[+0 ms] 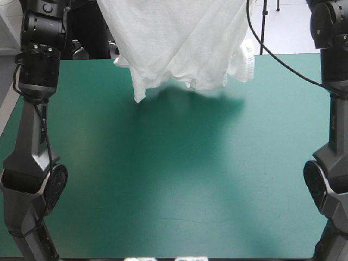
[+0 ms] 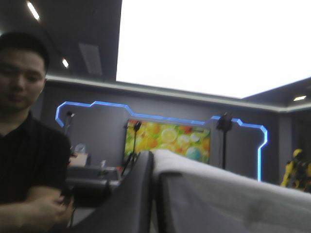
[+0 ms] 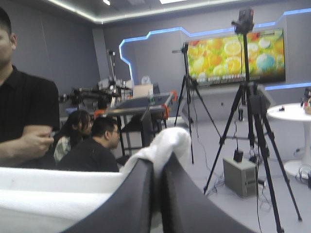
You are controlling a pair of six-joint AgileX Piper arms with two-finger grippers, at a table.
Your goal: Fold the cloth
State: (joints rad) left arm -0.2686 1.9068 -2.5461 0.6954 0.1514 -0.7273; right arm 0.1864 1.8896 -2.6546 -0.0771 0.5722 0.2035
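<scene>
The white T-shirt (image 1: 179, 43) hangs lifted over the far part of the table. Its upper part runs out of the high view, and its lower edge and one pointed corner dangle just above the teal-green cover (image 1: 174, 179). Both grippers are raised out of the high view. In the left wrist view my left gripper (image 2: 153, 162) is shut on the T-shirt (image 2: 233, 194), which spreads off to one side of the black fingers. In the right wrist view my right gripper (image 3: 158, 170) is shut on the T-shirt (image 3: 167, 141), a white fold bulging past the fingertips.
The T-shirt's shadow lies on the cover under it. My left arm (image 1: 35, 136) stands along the table's left edge, and my right arm (image 1: 331, 136) along its right edge. The right wrist view looks roughly level into the room, and the left one tilts up toward the ceiling.
</scene>
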